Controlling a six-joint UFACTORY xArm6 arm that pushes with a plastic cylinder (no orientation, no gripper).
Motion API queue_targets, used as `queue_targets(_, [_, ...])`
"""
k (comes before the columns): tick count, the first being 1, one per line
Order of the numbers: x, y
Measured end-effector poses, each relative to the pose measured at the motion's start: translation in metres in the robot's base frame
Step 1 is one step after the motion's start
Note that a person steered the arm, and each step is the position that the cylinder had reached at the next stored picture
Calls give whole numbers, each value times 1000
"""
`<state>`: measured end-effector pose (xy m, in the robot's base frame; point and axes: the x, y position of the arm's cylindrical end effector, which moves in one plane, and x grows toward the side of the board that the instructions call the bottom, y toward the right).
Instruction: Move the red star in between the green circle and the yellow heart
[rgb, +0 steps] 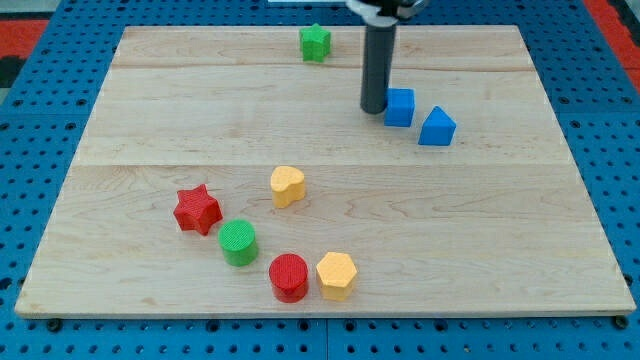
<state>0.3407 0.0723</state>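
Observation:
The red star (197, 209) lies at the board's lower left. The green circle (238, 242) sits just to its lower right, close beside it. The yellow heart (287, 185) lies above and right of the green circle. My tip (373, 107) is at the view's upper middle, far from these three blocks, right next to the left side of a blue cube (400, 106).
A blue triangular block (437, 127) lies right of the blue cube. A green star (315, 42) is near the board's top edge. A red circle (289, 277) and a yellow hexagon (336, 275) sit side by side near the bottom edge. The wooden board (500, 220) rests on a blue pegboard.

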Motion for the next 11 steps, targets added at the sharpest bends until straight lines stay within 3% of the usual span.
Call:
queue_targets(1, [-16, 5])
queue_targets(3, [11, 53])
queue_targets(6, [8, 36])
queue_targets(7, [16, -40])
queue_targets(8, [58, -100])
queue_targets(9, [83, -122])
queue_targets(10, [78, -147])
queue_targets(11, [78, -212])
